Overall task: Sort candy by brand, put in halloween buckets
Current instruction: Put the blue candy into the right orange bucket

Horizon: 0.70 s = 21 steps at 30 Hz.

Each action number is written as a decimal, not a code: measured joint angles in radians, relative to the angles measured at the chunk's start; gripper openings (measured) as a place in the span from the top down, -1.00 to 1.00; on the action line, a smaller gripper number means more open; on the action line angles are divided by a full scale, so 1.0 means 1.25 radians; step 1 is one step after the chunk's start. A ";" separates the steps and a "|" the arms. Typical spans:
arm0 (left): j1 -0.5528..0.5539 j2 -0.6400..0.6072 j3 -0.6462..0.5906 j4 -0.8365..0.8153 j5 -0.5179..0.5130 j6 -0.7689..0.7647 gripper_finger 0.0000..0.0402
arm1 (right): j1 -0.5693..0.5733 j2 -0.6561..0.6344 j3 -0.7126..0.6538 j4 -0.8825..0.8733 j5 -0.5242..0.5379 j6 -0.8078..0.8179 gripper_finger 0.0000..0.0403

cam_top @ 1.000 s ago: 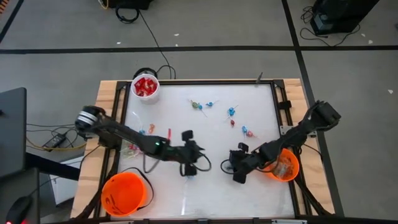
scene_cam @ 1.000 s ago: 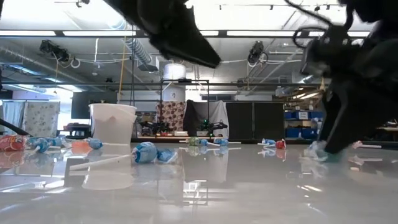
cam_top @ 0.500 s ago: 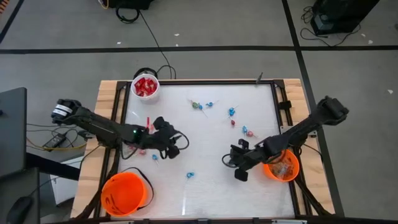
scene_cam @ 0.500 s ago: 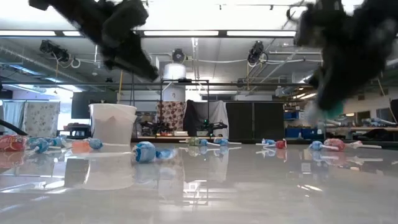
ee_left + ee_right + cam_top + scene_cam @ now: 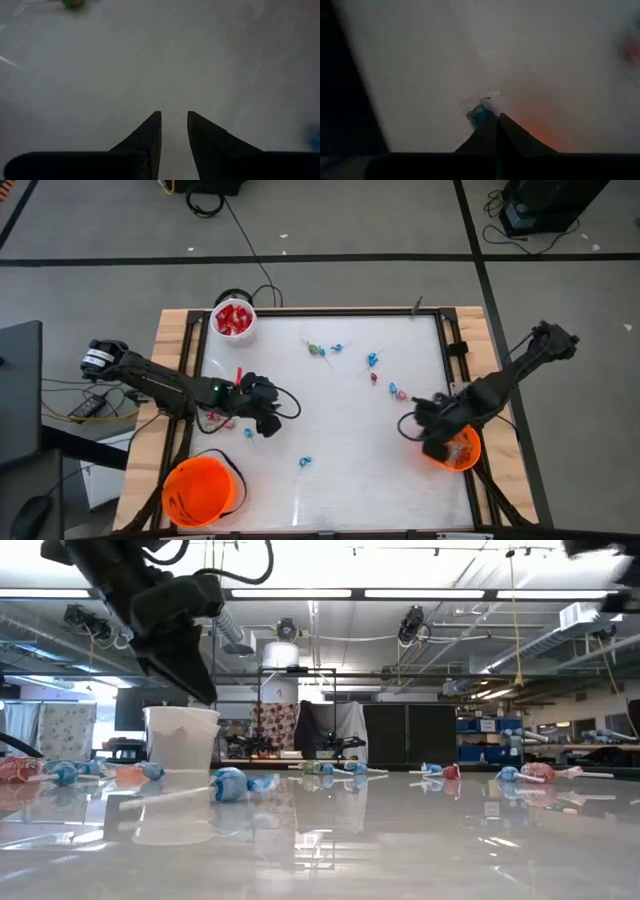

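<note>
Wrapped candy lies scattered over the white table: blue sweets [image 5: 372, 360], a blue one [image 5: 305, 464] near the front, and a blue lollipop [image 5: 235, 783]. A white pail [image 5: 233, 318] at the far left holds red packets. One orange bucket [image 5: 200, 490] stands at the near left, another [image 5: 462, 452] at the near right. My right gripper [image 5: 496, 116] is shut on a blue-wrapped sweet [image 5: 479, 114], high beside the right bucket. My left gripper [image 5: 174, 117] hovers open over bare table at the left, with nothing between its fingers. My right gripper pinches the blue-wrapped sweet by its wrapper [image 5: 481, 111] at the very tips of its two fingers. The fingers slant steeply down from above. The sweet sticks out beyond the fingertips, lifted clear of the table.
Pink and red pieces [image 5: 222, 420] lie by the left arm. Green and blue sweets [image 5: 320, 350] lie toward the far edge, red ones [image 5: 395, 390] right of centre. The table's wooden frame [image 5: 170, 360] edges the surface. Cables run behind the white pail.
My right gripper has shut on the blue-wrapped sweet, lifted it clear of the table and carried it toward the right orange bucket. My left gripper has drawn back toward the table's left edge while rolling; a blue sweet now shows on the table where it stood.
</note>
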<state>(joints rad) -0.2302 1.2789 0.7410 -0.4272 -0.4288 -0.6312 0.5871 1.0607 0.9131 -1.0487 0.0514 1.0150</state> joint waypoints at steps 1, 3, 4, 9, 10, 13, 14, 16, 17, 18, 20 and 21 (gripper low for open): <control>0.000 0.001 0.000 -0.006 0.000 -0.003 0.50 | 0.012 -0.009 0.000 -0.035 -0.008 0.027 0.96; 0.000 -0.002 -0.002 -0.014 -0.001 -0.004 0.50 | 0.040 -0.023 0.006 -0.060 -0.020 0.083 0.95; 0.000 -0.001 -0.001 -0.008 -0.001 -0.005 0.50 | 0.054 -0.028 0.006 -0.093 -0.024 0.112 0.95; -0.001 -0.001 -0.001 -0.017 0.005 -0.005 0.50 | 0.117 -0.024 0.004 -0.166 -0.075 0.204 0.93; -0.001 -0.001 -0.001 -0.019 0.008 -0.005 0.50 | 0.128 -0.022 0.004 -0.170 -0.080 0.215 0.93; -0.001 -0.001 -0.001 -0.018 0.010 -0.005 0.50 | 0.162 -0.012 0.000 -0.166 -0.078 0.257 0.94; -0.001 -0.001 -0.001 -0.018 0.011 -0.005 0.50 | 0.172 -0.009 -0.003 -0.167 -0.078 0.271 0.93; -0.001 -0.001 -0.001 -0.018 0.011 -0.005 0.50 | 0.189 0.001 -0.015 -0.165 -0.074 0.295 0.90; -0.001 -0.001 -0.001 -0.018 0.011 -0.005 0.50 | 0.199 0.008 -0.023 -0.164 -0.069 0.305 0.88; -0.001 -0.001 -0.001 -0.018 0.011 -0.004 0.50 | 0.208 0.014 -0.030 -0.166 -0.064 0.315 0.85; -0.001 -0.001 -0.001 -0.018 0.011 0.006 0.50 | 0.222 0.027 -0.042 -0.166 -0.058 0.328 0.78; -0.001 -0.001 -0.001 -0.017 0.011 0.025 0.50 | 0.227 0.034 -0.049 -0.165 -0.057 0.334 0.73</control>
<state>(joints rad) -0.2310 1.2781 0.7399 -0.4478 -0.4144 -0.5994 0.8713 1.1029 0.8519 -1.2547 -0.0199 1.4330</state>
